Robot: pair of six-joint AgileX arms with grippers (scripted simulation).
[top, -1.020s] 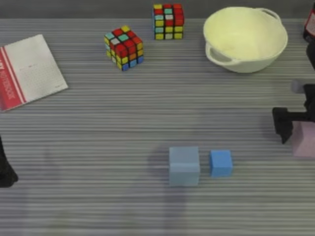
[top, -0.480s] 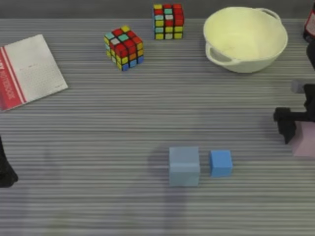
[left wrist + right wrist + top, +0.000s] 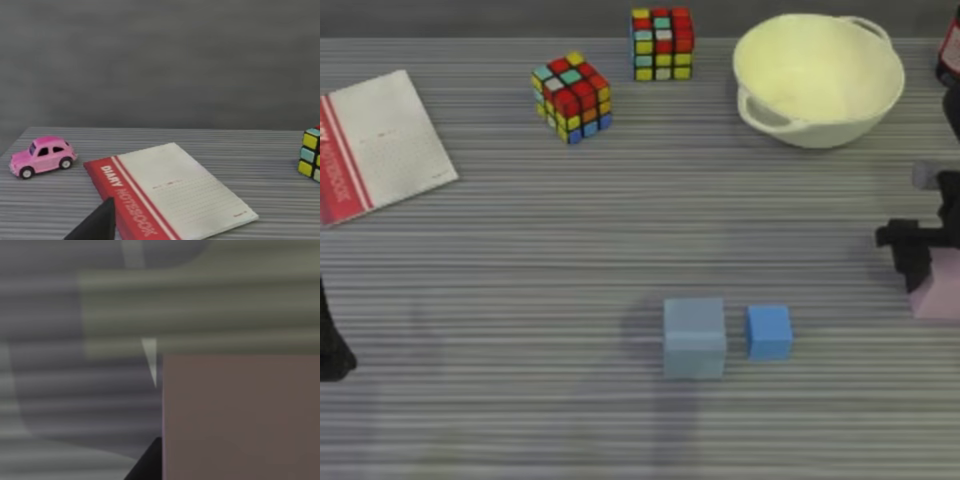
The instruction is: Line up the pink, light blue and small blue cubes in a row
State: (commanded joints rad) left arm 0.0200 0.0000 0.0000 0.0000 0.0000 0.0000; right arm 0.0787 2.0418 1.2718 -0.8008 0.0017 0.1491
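The pink cube [image 3: 935, 300] sits at the table's right edge, partly cut off by the top view's border. My right gripper [image 3: 942, 268] is down around it; one dark finger [image 3: 912, 262] lies against the cube's left side. In the right wrist view the pink cube [image 3: 240, 415] fills much of the frame, with a dark fingertip [image 3: 150, 462] touching its edge. The light blue cube [image 3: 694, 337] and the small blue cube [image 3: 768, 332] stand side by side near the table's middle front, a small gap between them. My left gripper [image 3: 332, 350] is parked at the left edge.
Two multicoloured puzzle cubes [image 3: 572, 96] [image 3: 662, 43] stand at the back, with a cream bowl [image 3: 820, 120] at the back right. A red-and-white notebook [image 3: 375, 145] lies at the left. The left wrist view also shows a pink toy car [image 3: 42, 156].
The right gripper's visible finger has moved rightward until it rests against the pink cube's side. The cubes and the left arm have not moved.
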